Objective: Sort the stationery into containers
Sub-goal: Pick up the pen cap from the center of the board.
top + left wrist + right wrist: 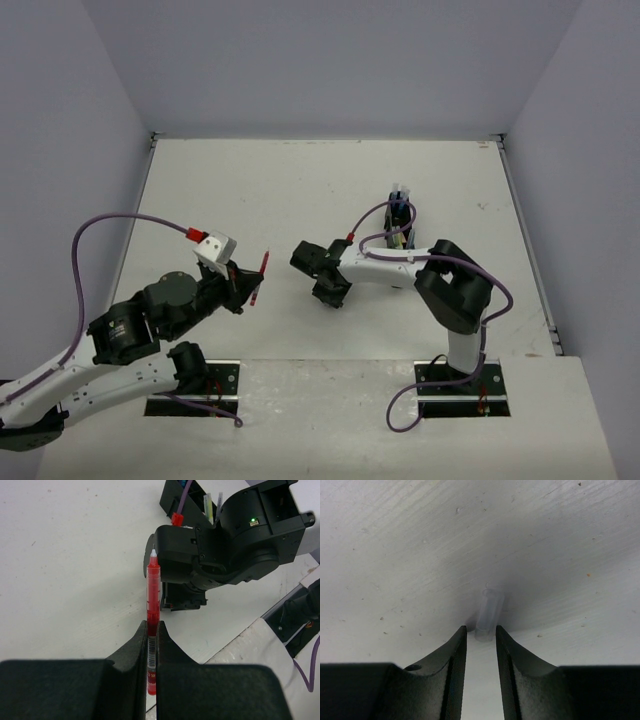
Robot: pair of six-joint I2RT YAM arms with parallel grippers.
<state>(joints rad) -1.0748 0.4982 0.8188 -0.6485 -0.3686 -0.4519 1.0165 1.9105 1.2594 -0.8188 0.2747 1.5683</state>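
Right jaws narrowly spread, tips flanking a small pale translucent plastic tube (489, 611) on the white desk (395, 555), contact unclear. Best move imo: go deeper, centre it, squeeze gently or it'll squirt out. Left jaws pinching a slim red plastic pen (152, 592), aloft. Long black plastic tray (400, 225) w/ pens behind right arm (450, 290). Desk scuffed, matte; plain pale walls (320, 60).

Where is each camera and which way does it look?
Top: high behind the arms, looking down at the table; both arms show.
Left wrist: on that wrist, looking past jaws shut on a red pen, toward the right arm.
Right wrist: on that wrist, looking down between its jaws at a clear tube.
Shared: top and left wrist show the pen.
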